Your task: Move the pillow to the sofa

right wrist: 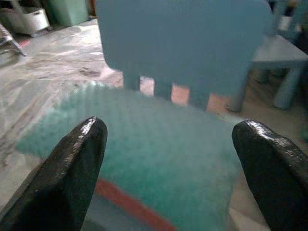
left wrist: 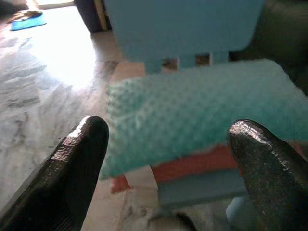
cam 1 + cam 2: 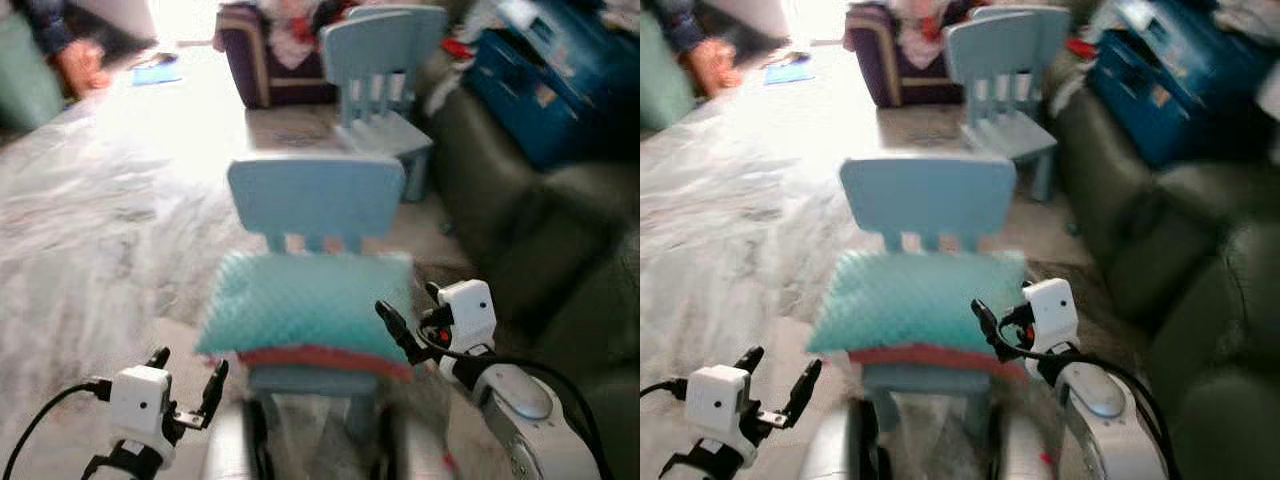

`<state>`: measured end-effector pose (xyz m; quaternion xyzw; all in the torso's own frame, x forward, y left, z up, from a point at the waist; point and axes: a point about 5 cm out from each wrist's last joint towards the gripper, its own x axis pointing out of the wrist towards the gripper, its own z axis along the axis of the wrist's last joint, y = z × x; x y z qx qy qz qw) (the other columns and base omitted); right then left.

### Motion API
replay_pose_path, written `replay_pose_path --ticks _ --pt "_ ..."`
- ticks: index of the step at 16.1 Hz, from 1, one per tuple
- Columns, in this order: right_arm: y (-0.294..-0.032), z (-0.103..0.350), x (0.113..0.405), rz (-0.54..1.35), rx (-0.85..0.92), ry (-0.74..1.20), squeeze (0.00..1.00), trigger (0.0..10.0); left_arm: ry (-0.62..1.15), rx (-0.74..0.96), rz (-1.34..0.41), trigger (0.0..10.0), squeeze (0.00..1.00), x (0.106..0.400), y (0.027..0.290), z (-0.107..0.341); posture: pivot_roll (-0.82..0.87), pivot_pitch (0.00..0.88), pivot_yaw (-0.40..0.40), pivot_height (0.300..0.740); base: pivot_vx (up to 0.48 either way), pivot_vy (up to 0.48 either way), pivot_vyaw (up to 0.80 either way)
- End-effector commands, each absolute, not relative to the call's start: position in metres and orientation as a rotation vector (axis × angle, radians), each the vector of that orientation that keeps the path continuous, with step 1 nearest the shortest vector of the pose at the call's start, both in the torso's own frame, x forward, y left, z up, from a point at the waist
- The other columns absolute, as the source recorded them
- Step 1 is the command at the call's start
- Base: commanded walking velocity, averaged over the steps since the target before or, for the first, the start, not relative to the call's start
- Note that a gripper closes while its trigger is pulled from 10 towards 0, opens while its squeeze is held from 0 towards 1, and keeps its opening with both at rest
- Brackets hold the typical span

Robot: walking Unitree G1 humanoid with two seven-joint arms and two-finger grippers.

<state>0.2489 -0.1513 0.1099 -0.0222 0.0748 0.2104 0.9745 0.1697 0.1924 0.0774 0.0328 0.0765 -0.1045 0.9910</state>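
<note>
Ahead of and between both grippers, a small blue chair [image 3: 318, 200] carries a teal pillow [image 3: 305, 305] over its red cushion [image 3: 320, 360].

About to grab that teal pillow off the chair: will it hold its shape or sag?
The teal pillow looks soft and puffy, so it will likely sag if pinched at one edge. It overhangs the small blue chair, probably light. The bumpy fabric should grip well. The red cushion under it may drag along.

Strong glare from far doorway on floor [image 3: 170, 120], all views motion-blurred.
</note>
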Motion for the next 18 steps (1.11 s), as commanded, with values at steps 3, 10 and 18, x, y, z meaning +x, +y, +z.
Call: replay_pose_path --ticks 3,10,18 --pt "-0.147 0.114 0.251 0.454 -0.055 0.142 0.0 10.0 0.174 0.063 -0.186 10.0 0.0 0.165 0.197 0.075 -0.11 0.167 0.038 0.503 0.0 0.0 0.0" --pt "-0.145 0.115 0.253 0.456 -0.048 0.134 0.0 10.0 0.17 0.092 -0.157 10.0 0.0 0.166 0.2 0.075 -0.1 0.167 0.039 0.478 0.0 0.0 0.0" --pt "-0.133 0.149 0.302 0.456 -0.019 -0.009 0.0 10.0 0.062 0.2 0.302 10.0 0.0 0.198 0.275 0.094 -0.1 0.176 0.039 0.478 0.0 0.0 0.0"
